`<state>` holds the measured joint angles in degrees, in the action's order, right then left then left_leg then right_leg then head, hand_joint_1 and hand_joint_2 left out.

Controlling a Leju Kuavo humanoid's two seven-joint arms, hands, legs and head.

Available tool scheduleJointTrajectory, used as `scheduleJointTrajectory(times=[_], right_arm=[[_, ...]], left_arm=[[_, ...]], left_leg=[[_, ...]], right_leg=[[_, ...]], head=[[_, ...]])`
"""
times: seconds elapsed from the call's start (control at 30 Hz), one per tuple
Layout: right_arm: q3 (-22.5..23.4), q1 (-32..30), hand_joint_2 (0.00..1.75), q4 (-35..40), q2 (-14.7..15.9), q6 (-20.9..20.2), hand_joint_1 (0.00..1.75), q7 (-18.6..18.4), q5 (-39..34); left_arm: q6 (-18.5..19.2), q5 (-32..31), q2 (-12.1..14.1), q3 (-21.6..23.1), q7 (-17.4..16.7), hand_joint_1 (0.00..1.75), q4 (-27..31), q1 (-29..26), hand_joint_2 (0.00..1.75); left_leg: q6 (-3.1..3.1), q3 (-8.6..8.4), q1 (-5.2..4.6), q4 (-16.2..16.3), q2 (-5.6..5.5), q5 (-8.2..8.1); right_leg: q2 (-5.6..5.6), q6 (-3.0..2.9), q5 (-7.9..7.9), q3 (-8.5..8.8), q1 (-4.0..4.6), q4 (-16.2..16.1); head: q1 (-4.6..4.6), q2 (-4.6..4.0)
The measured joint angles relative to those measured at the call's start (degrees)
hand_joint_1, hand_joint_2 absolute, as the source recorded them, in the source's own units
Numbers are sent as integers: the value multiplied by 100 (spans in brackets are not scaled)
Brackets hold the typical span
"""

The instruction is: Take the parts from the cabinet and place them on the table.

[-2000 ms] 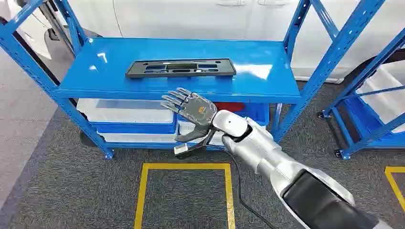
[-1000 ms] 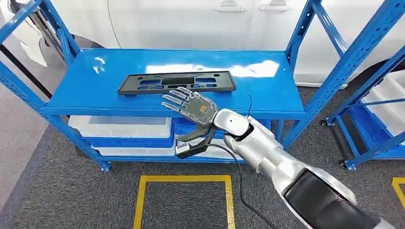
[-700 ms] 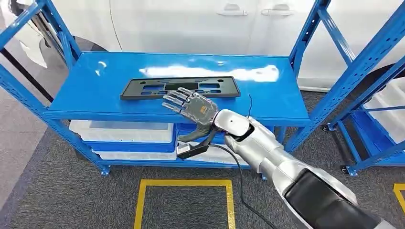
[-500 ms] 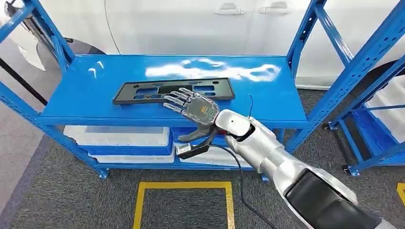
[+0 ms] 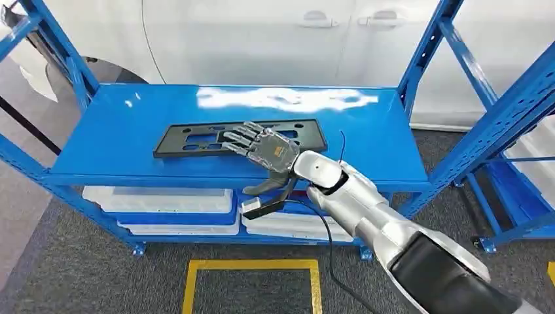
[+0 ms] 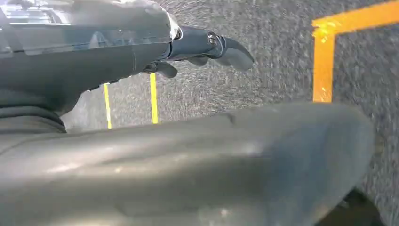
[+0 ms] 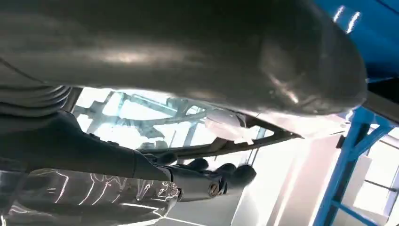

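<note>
Your right hand [image 5: 265,149] is spread flat, fingers apart, holding nothing, poised over the near edge of the black plastic panel [image 5: 196,139]. The panel lies flat on the blue shelf [image 5: 366,140] of the rack. Reach step, grasp not yet made. Next, lower the fingers and close on the panel's long edge. Your left hand [image 6: 207,47] hangs over the carpet with fingers extended, holding nothing.

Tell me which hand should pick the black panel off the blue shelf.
Right, likely. The right hand is raised over the black panel on the blue shelf, fingers spread. The left hand hangs low over the carpet.
</note>
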<state>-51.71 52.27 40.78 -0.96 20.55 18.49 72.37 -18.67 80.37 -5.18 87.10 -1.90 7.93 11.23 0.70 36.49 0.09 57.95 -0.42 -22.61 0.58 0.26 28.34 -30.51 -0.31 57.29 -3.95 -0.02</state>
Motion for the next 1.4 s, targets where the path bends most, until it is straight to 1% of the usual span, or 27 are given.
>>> scheduleJointTrajectory(times=[0.07,0.17,0.2,0.23,0.27,0.33,0.37,0.43,0.5,0.57,0.6,0.67,0.7,0.73,0.77,0.83,0.87,0.93,1.07,1.1,1.17,1.2,1.23,1.27,1.3,1.37,1.4], right_arm=[[0,19,0,9,0,9,0,-9,-9],[0,-16,0,-4,7,7,0,-9,-15],[0,-45,0,-15,9,7,0,-9,-15],[0,-62,0,-26,15,7,0,-9,-15],[0,-66,0,-28,18,7,0,-9,-15],[0,-55,0,-28,18,7,0,-9,-15],[0,-58,0,-30,22,7,0,-9,-17],[-4,-36,0,-37,26,7,0,-9,-20],[-4,-28,0,-37,39,9,0,-9,-20],[2,-15,0,-28,55,11,0,2,-35],[2,7,0,-28,52,9,0,6,-39],[0,3,0,-35,57,-6,0,15,-44],[0,-13,0,-44,63,-11,0,17,-55],[-2,-35,175,-55,66,-11,0,17,-63],[-2,-53,175,-72,68,-9,0,17,-76],[-2,-61,175,-96,72,6,0,13,-98],[0,-65,175,-125,72,13,0,-2,-118],[-7,-88,175,-230,70,20,0,-42,-122],[-22,-205,175,-522,61,2,0,-109,-109],[-22,-200,175,-617,61,-31,0,-134,-100],[-28,-243,175,-851,61,-118,0,-164,-55],[-35,-295,175,-970,61,-168,0,-179,-35],[-44,-339,175,-1084,61,-219,0,-186,-31],[-44,-343,175,-1176,61,-238,0,-201,-37],[-44,-304,175,-1237,61,-262,0,-214,-26],[-46,-267,175,-1362,59,-301,0,-219,-17],[-46,-253,175,-1416,59,-308,0,-221,-15]], left_arm=[[0,4,-2,2,4,0,0,1,0],[4,4,-2,2,7,0,0,10,0],[4,4,-2,2,7,0,0,3,0],[4,2,-2,2,7,0,0,-4,0],[4,9,-2,2,7,0,0,-12,0],[4,4,-2,2,7,0,0,-13,0],[4,4,-2,2,9,0,0,-11,0],[4,0,-2,2,9,0,0,13,0],[7,0,-9,2,7,0,0,11,0],[7,4,-4,2,9,0,0,8,0],[7,4,-4,2,9,0,0,15,0],[7,2,-4,4,15,0,0,7,0],[7,2,-4,4,15,0,0,-4,0],[7,2,-2,4,18,0,0,-14,0],[7,4,-2,4,20,0,0,-22,0],[85,4,-2,4,56,0,0,-18,0],[160,4,-2,2,90,0,0,-19,0],[219,0,-4,0,107,0,0,-5,0],[264,6,-4,0,111,0,0,-21,0],[267,4,-2,0,111,0,0,-14,0],[269,4,-4,0,103,0,0,-4,0],[269,4,-2,0,103,0,0,-7,0],[271,4,-2,2,101,0,0,-12,0],[271,4,-4,2,101,0,0,-22,0],[271,4,-4,2,101,0,0,-29,0],[271,4,-4,2,101,0,0,-15,0],[271,4,-11,2,101,0,0,-10,0]], left_leg=[[63,-122,44,-90,1,-18],[124,-202,35,-89,7,-106],[127,-231,34,-85,4,-140],[123,-271,35,-81,-1,-176],[116,-343,34,-79,-10,-229],[90,-497,33,-75,-12,-334],[67,-528,34,-78,-12,-391],[0,-519,10,-48,-17,-431],[-55,-546,19,-89,-6,-458],[-122,-552,17,53,7,-553],[-141,-370,22,407,9,-698],[-183,219,53,1374,9,-1003],[-197,456,59,1699,10,-1040],[-204,585,65,1772,10,-927],[-205,563,72,1580,11,-691],[-180,246,78,627,15,-11],[-149,110,76,172,22,205],[-86,-38,38,-3,17,16],[38,-74,64,-40,-9,-6],[62,-87,62,-48,-6,-20],[111,-110,49,-47,-1,-51],[127,-120,44,-45,-2,-67],[136,-135,40,-40,-7,-82],[129,-167,37,-38,-10,-104],[120,-210,33,-37,-11,-129],[95,-307,24,-37,-11,-184],[70,-319,11,-29,-13,-206]], right_leg=[[-19,67,113,-22,-8,180],[-24,93,605,-851,-13,1559],[-24,100,606,-1096,-13,1863],[-24,102,470,-1193,-15,1867],[-25,95,140,-1144,-21,1561],[-25,56,-564,-787,-22,565],[-24,27,-699,-663,-14,208],[-23,-27,-548,-582,20,80],[-13,-79,-511,-586,54,67],[-8,-134,-487,-446,-21,-25],[-15,-174,-458,-414,-27,-28],[-15,-191,-389,-351,-21,-27],[-14,-189,-358,-319,-21,-24],[-12,-185,-322,-270,-21,-23],[-8,-178,-280,-213,-24,-23],[0,-140,-183,-82,-28,-10],[0,-113,-129,-39,-28,-7],[14,-46,-93,-55,11,19],[-13,84,31,-50,-25,87],[-21,105,160,-186,-24,337],[-21,133,532,-703,-29,1265],[-21,145,629,-968,-32,1688],[-22,148,587,-1128,-37,1870],[-22,142,400,-1130,-39,1741],[-22,125,130,-1002,-38,1386],[-22,48,-467,-531,-29,308],[-19,4,-427,-424,10,98]], head=[[2,0],[2,0],[2,0],[2,0],[2,0],[2,0],[2,0],[2,0],[2,0],[0,0],[0,0],[0,0],[0,0],[0,0],[0,0],[0,0],[0,0],[2,0],[2,0],[2,0],[2,0],[2,0],[2,0],[2,0],[2,0],[2,0],[2,0]])
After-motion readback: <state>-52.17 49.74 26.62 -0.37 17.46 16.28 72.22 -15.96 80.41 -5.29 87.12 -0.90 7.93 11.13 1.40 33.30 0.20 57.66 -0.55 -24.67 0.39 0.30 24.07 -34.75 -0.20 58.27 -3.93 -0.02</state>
